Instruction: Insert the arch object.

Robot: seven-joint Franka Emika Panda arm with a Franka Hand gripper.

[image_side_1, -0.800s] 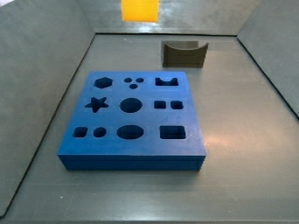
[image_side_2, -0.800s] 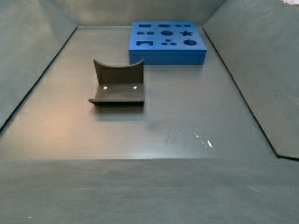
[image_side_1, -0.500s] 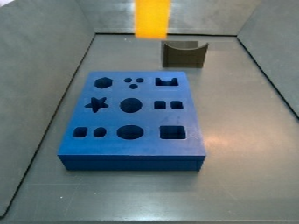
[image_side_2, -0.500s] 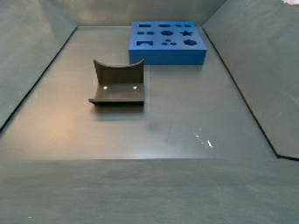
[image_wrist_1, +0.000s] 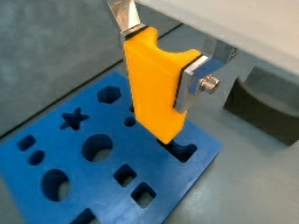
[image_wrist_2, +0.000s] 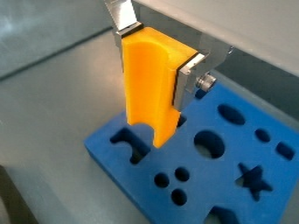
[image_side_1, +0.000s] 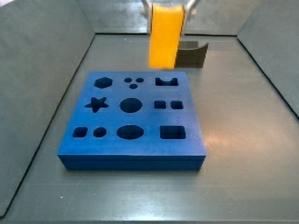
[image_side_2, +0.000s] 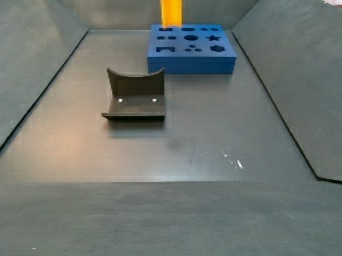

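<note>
1. In a wrist view I see my pincer [image_wrist_1: 158,48] clamped on the arch object [image_wrist_1: 156,87], an orange-yellow block held upright between the two silver fingers [image_wrist_1: 193,84]. The fingers press its upper part from opposite sides, and the lower part hangs free below them. Its lower end hangs over the blue board [image_wrist_1: 111,162], close to the arch-shaped cutout [image_wrist_1: 184,150] near the board's edge; I cannot tell whether it touches the board. The dark grey block [image_wrist_1: 271,107] sits on the surface beyond the board.

2. In a wrist view from the opposite side, the pincer [image_wrist_2: 158,48] grips the arch object [image_wrist_2: 152,86] the same way, one finger [image_wrist_2: 191,79] flat against its side. The block's tip sits over the board [image_wrist_2: 205,166] by a corner cutout [image_wrist_2: 131,145].

3. In a side view the arch object [image_side_1: 166,34] hangs upright above the far edge of the board [image_side_1: 135,114], in front of the dark grey block [image_side_1: 193,54]. The pincer itself is mostly cut off by the top edge.

4. In a side view from across the surface [image_side_2: 187,150], the arch object [image_side_2: 171,12] shows at the top edge, above the board [image_side_2: 193,48]. The dark grey block [image_side_2: 135,95] with its curved notch lies well apart from them.
</note>
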